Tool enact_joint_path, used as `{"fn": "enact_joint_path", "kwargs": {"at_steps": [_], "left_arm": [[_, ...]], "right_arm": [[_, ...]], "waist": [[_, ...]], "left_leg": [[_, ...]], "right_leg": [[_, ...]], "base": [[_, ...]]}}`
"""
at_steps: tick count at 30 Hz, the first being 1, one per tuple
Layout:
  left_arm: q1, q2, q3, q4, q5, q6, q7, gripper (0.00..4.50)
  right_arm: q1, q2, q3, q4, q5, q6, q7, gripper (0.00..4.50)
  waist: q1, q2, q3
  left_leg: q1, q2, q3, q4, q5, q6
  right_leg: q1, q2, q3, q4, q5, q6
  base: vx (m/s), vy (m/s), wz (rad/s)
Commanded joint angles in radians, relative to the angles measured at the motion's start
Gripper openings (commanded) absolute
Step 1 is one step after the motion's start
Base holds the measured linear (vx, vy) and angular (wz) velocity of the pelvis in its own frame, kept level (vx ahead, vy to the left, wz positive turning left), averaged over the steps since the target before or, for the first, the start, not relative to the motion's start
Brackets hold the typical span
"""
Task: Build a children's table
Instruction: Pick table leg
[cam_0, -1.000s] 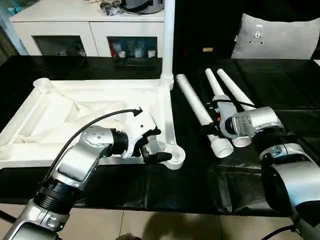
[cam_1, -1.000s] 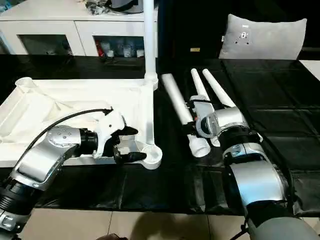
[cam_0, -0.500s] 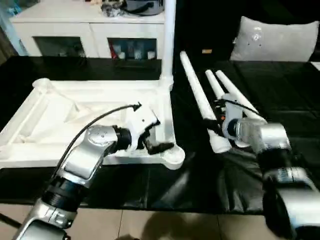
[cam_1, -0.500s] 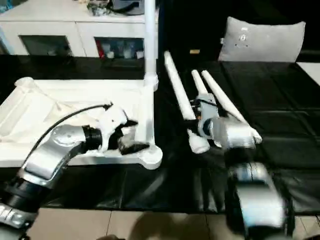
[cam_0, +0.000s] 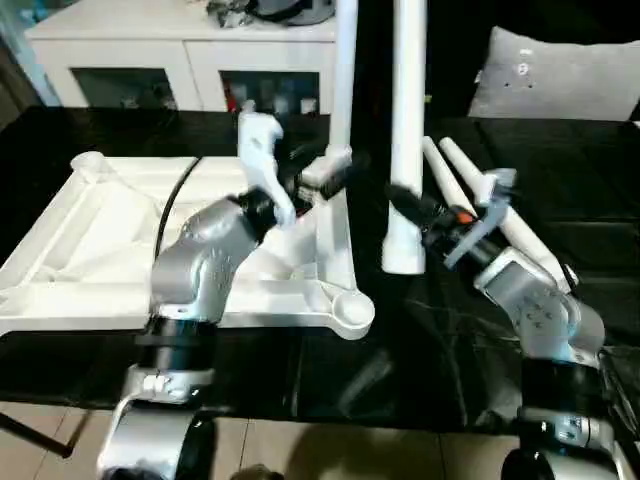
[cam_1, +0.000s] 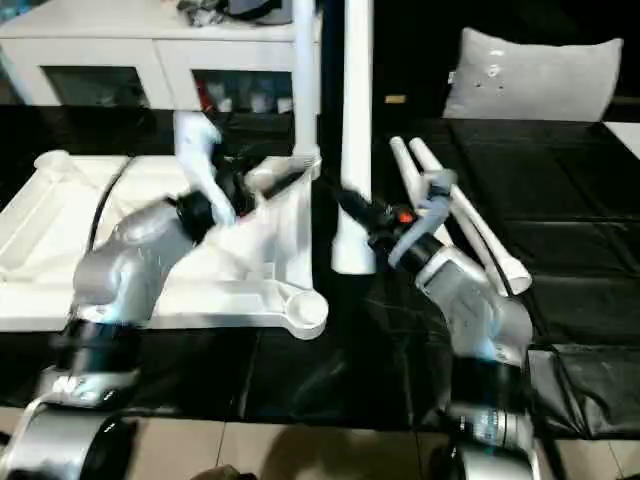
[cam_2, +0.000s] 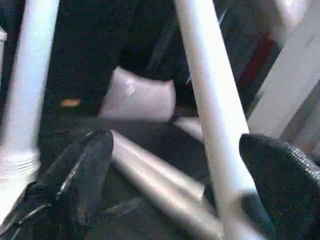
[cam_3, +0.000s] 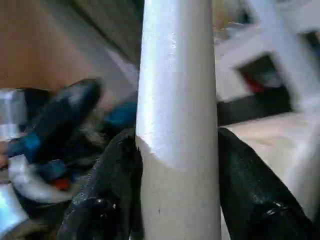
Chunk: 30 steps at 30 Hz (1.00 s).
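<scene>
Left eye view: the right tool (cam_0: 408, 205) is closed on a white tube leg (cam_0: 406, 130), holding it upright above the black counter (cam_0: 300, 370), with the flared end just below the fingers. Right wrist view shows both black fingers (cam_3: 112, 190) pressed against opposite sides of that leg. Two more legs (cam_0: 480, 200) lie flat on the counter just behind the right tool. The left tool (cam_0: 318, 170) is raised with its fingers spread wide and holding nothing. It hovers over the upside-down white tabletop (cam_0: 90, 260), beside the far corner where another leg (cam_0: 344, 70) stands upright in its socket. The held leg stands between the two tools. The tabletop's near corner socket (cam_0: 348, 310) sits empty below the left tool. A white cabinet (cam_0: 180, 50) stands beyond the counter.
</scene>
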Motion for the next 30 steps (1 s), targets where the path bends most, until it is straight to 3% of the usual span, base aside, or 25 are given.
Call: {"fn": "enact_joint_path", "kwargs": {"at_steps": [1, 2, 3, 4, 5, 12, 15, 18, 20, 21, 22, 23, 24, 27, 28, 30], "left_arm": [[-0.023, -0.024, 0.032, -0.019, -0.077, 0.045, 0.015, 4.50], [-0.032, -0.050, 0.051, -0.030, -0.127, 0.067, 0.026, 4.50], [-0.037, -0.062, 0.059, -0.034, -0.147, 0.076, 0.032, 4.50], [-0.042, -0.074, 0.063, -0.040, -0.164, 0.088, 0.038, 4.50], [-0.046, -0.080, 0.064, -0.044, -0.174, 0.097, 0.041, 4.50], [-0.038, -0.088, 0.039, -0.069, -0.202, 0.160, 0.033, 4.50], [-0.020, -0.074, -0.020, -0.077, -0.150, 0.147, 0.030, 4.50], [-0.019, -0.064, -0.049, -0.073, -0.100, 0.113, 0.044, 4.50], [-0.024, -0.078, -0.054, -0.055, -0.047, 0.066, 0.108, 4.50], [-0.024, -0.078, -0.054, -0.055, -0.047, 0.066, 0.108, 4.50], [-0.031, -0.105, -0.046, -0.037, -0.003, 0.011, 0.195, 4.50], [-0.033, -0.116, -0.047, -0.032, 0.015, -0.011, 0.232, 4.50], [-0.033, -0.118, -0.047, -0.030, 0.019, -0.016, 0.240, 4.50], [-0.039, -0.156, -0.021, -0.012, 0.029, -0.058, 0.308, 4.50], [-0.042, -0.161, -0.018, -0.005, 0.034, -0.066, 0.320, 4.23], [-0.045, -0.167, -0.014, 0.010, 0.041, -0.075, 0.334, 4.16]], "right_arm": [[0.012, -0.005, 0.005, -0.056, 0.043, 0.025, 0.033, 1.86], [0.025, -0.009, 0.021, -0.076, 0.056, 0.033, 0.045, 1.86], [0.030, -0.013, 0.028, -0.083, 0.062, 0.035, 0.050, 1.86], [0.037, -0.017, 0.039, -0.092, 0.071, 0.032, 0.055, 1.86], [0.042, -0.021, 0.046, -0.097, 0.076, 0.028, 0.056, 1.86], [0.060, -0.036, 0.093, -0.133, 0.065, 0.028, 0.078, 1.86], [0.059, -0.051, 0.177, -0.128, -0.089, -0.120, 0.046, 1.86], [0.059, -0.058, 0.209, -0.132, -0.131, -0.152, 0.012, 1.86], [0.052, -0.041, 0.255, -0.109, -0.239, -0.267, -0.078, 1.86], [0.052, -0.041, 0.255, -0.109, -0.239, -0.267, -0.078, 1.86], [0.051, -0.021, 0.305, -0.076, -0.362, -0.403, -0.165, 1.86], [0.052, -0.014, 0.331, -0.055, -0.426, -0.473, -0.209, 1.86], [0.052, -0.012, 0.338, -0.049, -0.443, -0.490, -0.221, 1.86], [0.054, -0.006, 0.391, -0.011, -0.564, -0.631, -0.302, 1.86], [0.053, -0.005, 0.402, -0.002, -0.589, -0.659, -0.322, 1.86], [0.052, -0.001, 0.417, 0.013, -0.628, -0.700, -0.370, 1.86]], "waist": [[0.007, -0.013, -0.069], [0.008, -0.012, -0.068], [0.011, -0.021, -0.068], [0.014, -0.018, -0.067], [0.016, -0.018, -0.066], [0.018, -0.023, -0.066], [0.015, -0.020, -0.065], [0.014, -0.020, -0.065], [0.013, -0.023, -0.065], [0.011, -0.021, -0.064], [0.010, -0.022, -0.064], [0.005, -0.022, -0.063], [0.006, -0.021, -0.064], [0.000, -0.022, -0.067], [-0.001, -0.022, -0.067], [-0.006, -0.022, -0.067]], "left_leg": [[0.018, 0.076, -0.037, -0.060, -0.130, 0.070], [0.019, 0.076, -0.037, -0.060, -0.134, 0.064], [0.020, 0.077, -0.036, -0.060, -0.138, 0.059], [0.019, 0.077, -0.038, -0.061, -0.135, 0.057], [0.019, 0.078, -0.039, -0.063, -0.139, 0.053], [0.015, 0.074, -0.039, -0.064, -0.118, 0.051], [0.017, 0.077, -0.040, -0.066, -0.120, 0.035], [0.018, 0.077, -0.040, -0.067, -0.132, 0.032], [0.017, 0.077, -0.041, -0.067, -0.129, 0.030], [0.017, 0.077, -0.041, -0.067, -0.131, 0.023], [0.017, 0.078, -0.041, -0.068, -0.136, 0.021], [0.016, 0.075, -0.040, -0.067, -0.144, 0.011], [0.016, 0.076, -0.042, -0.067, -0.147, 0.009], [0.014, 0.076, -0.042, -0.065, -0.133, 0.028], [0.012, 0.077, -0.043, -0.065, -0.127, 0.029], [0.012, 0.073, -0.040, -0.064, -0.134, 0.048]], "right_leg": [[0.048, -0.109, 0.062, -0.088, -0.227, -0.176], [0.049, -0.109, 0.062, -0.089, -0.244, -0.170], [0.048, -0.111, 0.063, -0.094, -0.269, -0.159], [0.049, -0.111, 0.062, -0.093, -0.276, -0.156], [0.046, -0.109, 0.063, -0.097, -0.301, -0.137], [0.048, -0.108, 0.064, -0.098, -0.301, -0.107], [0.043, -0.106, 0.064, -0.097, -0.294, -0.097], [0.044, -0.108, 0.066, -0.098, -0.304, -0.092], [0.045, -0.108, 0.066, -0.098, -0.299, -0.088], [0.043, -0.108, 0.065, -0.097, -0.295, -0.088], [0.043, -0.109, 0.065, -0.099, -0.299, -0.089], [0.042, -0.109, 0.065, -0.100, -0.305, -0.087], [0.042, -0.111, 0.064, -0.100, -0.308, -0.087], [0.046, -0.106, 0.065, -0.093, -0.252, -0.103], [0.045, -0.107, 0.065, -0.091, -0.236, -0.105], [0.048, -0.105, 0.066, -0.089, -0.213, -0.116]], "base": [[0.000, 0.000, 0.00], [0.000, 0.000, 0.00], [0.000, 0.000, 0.00], [0.000, 0.000, 0.00], [0.000, 0.000, 0.00], [0.000, 0.000, 0.00], [0.000, 0.000, 0.00], [0.000, 0.000, 0.00], [0.000, 0.000, 0.00], [0.000, 0.000, 0.00], [0.000, 0.000, 0.00], [0.000, 0.000, 0.00], [0.000, 0.000, 0.00], [0.000, 0.000, 0.00], [0.000, 0.000, 0.00], [0.000, 0.000, 0.00]]}}
